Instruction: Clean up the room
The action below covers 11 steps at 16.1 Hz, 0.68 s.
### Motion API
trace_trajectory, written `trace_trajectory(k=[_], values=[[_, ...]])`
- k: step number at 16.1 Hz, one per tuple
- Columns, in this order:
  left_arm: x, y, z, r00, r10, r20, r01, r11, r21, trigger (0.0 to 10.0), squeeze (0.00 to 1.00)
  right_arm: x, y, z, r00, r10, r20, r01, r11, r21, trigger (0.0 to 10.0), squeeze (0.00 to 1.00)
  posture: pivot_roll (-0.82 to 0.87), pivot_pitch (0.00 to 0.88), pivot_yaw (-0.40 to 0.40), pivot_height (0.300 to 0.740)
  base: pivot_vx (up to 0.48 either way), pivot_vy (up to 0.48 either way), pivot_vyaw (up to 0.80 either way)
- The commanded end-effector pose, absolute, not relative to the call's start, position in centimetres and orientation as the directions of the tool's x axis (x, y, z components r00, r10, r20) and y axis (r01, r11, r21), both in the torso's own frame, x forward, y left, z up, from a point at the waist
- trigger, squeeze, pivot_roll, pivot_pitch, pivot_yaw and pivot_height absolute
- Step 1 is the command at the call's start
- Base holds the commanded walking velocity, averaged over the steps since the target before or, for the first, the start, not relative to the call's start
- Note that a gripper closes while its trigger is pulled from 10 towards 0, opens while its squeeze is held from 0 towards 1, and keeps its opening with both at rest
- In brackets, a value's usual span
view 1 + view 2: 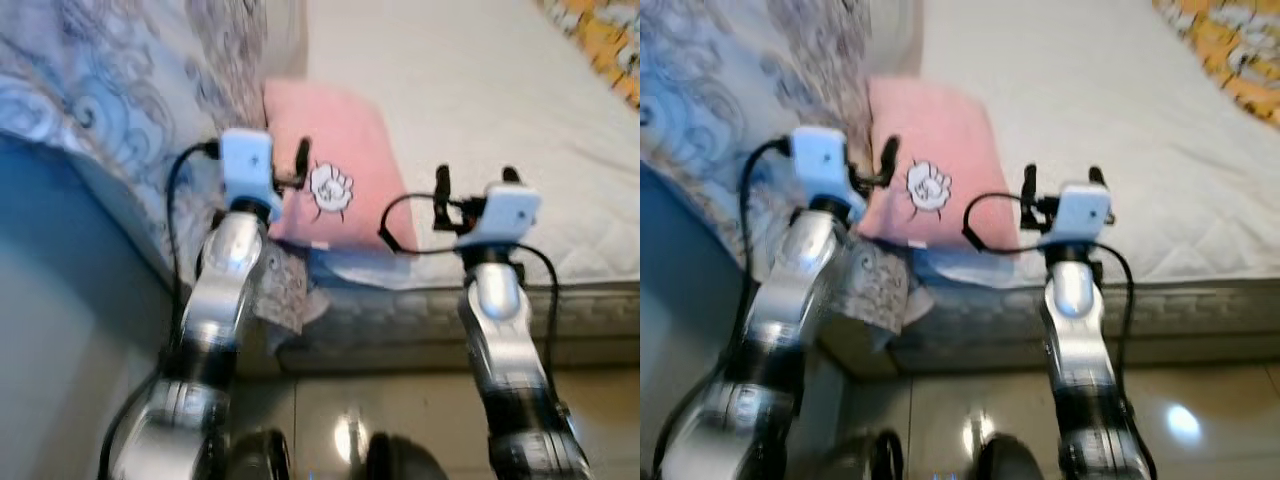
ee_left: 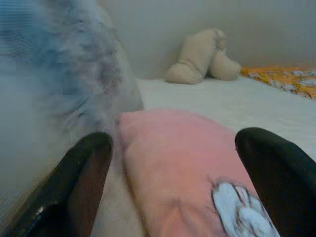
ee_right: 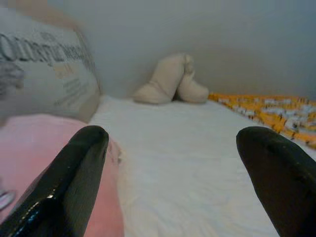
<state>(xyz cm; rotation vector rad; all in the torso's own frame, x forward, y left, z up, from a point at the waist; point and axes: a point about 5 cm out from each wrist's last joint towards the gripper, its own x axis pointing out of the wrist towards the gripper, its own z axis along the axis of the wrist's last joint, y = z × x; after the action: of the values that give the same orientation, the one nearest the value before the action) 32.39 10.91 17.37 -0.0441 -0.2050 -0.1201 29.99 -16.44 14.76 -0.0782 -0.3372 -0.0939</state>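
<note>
Two hands, left [image 1: 290,170] and right [image 1: 475,185], both spread open, the left over one pink pillow [image 1: 335,165] on one white mattress [image 1: 480,110]

Bedroom, mattress [image 1: 480,120], pink pillow [image 1: 330,150]

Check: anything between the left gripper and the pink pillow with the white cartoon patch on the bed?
Nothing visible. The left gripper is open at the near end of the pink pillow with the white patch, fingers either side of it in the wrist view. The blue-grey patterned quilt lies alongside, not between.
</note>
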Motion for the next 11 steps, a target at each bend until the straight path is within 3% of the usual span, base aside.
trace_trajectory(k=[1,2,4,6,9,11], values=[[30.3,10.6,15.3,0.985,-0.131,0.112,0.138,0.989,-0.055,10.0,0.00,28.5,-16.7,14.4,0.952,-0.069,0.297,0.099,0.991,-0.086,10.0,0.00,-0.09,0.000,0.045,0.740,0.000,0.000,0.00],[29.9,10.5,15.2,0.985,-0.138,0.107,0.144,0.989,-0.046,10.0,0.00,28.1,-16.8,14.3,0.956,-0.071,0.286,0.100,0.991,-0.089,10.0,0.00,-0.09,0.000,0.045,0.740,0.000,0.000,0.00],[30.5,9.7,15.6,0.981,-0.153,0.116,0.160,0.986,-0.053,10.0,0.00,28.3,-16.8,13.9,0.960,-0.101,0.261,0.126,0.989,-0.081,10.0,0.00,-0.10,0.000,0.047,0.740,0.000,-0.480,0.00],[31.7,9.1,15.9,0.977,-0.180,0.115,0.182,0.983,-0.011,10.0,0.00,29.7,-15.5,14.4,0.963,-0.041,0.266,0.062,0.996,-0.070,10.0,0.00,-0.11,0.000,0.057,0.740,0.000,-0.476,0.00],[31.9,11.3,13.2,0.995,-0.100,0.021,0.100,0.995,-0.010,10.0,0.00,29.3,-15.9,12.6,0.984,-0.031,0.177,0.030,1.000,0.007,10.0,0.00,-0.11,0.000,0.053,0.740,0.000,-0.467,0.00],[31.2,12.2,11.6,0.996,-0.078,-0.045,0.077,0.997,-0.024,10.0,0.11,28.3,-17.0,11.0,0.992,-0.066,0.109,0.063,0.998,0.029,10.0,0.00,-0.11,0.000,0.054,0.740,0.000,-0.459,0.00]])
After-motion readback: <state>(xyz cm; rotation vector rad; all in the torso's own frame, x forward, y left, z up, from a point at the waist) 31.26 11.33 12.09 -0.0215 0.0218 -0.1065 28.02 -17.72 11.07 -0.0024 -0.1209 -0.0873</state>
